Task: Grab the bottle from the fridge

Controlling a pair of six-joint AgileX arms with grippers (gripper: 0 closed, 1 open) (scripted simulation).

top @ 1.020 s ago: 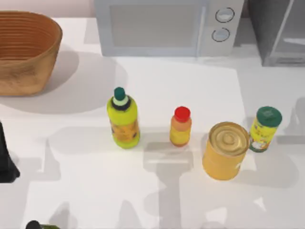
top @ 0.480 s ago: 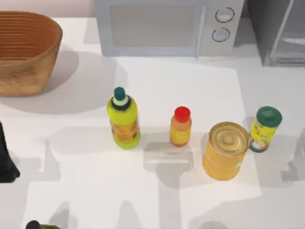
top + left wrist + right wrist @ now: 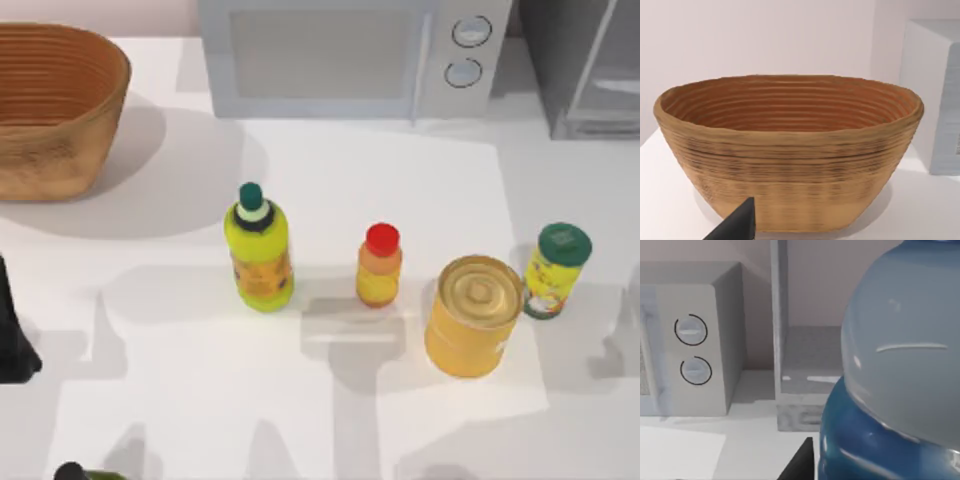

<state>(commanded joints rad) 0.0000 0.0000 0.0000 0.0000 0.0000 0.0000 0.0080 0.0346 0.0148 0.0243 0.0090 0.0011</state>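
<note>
Filling the right wrist view, the bottle (image 3: pixel 900 370) appears out of the fridge (image 3: pixel 805 365) — claw state unclear; left arm parked.

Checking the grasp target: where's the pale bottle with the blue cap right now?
In the right wrist view the pale whitish bottle with the bright blue cap looms close to that camera, in front of the dark grey fridge with the light-grey microwave beside it.

1. No legible text, brand, number or sign appears in any view.
2. The label on the yellow-green bottle (image 3: pixel 260 258) carries markings too small to read.
3. The two dials on the microwave (image 3: pixel 345 57) bear no readable markings.
</note>
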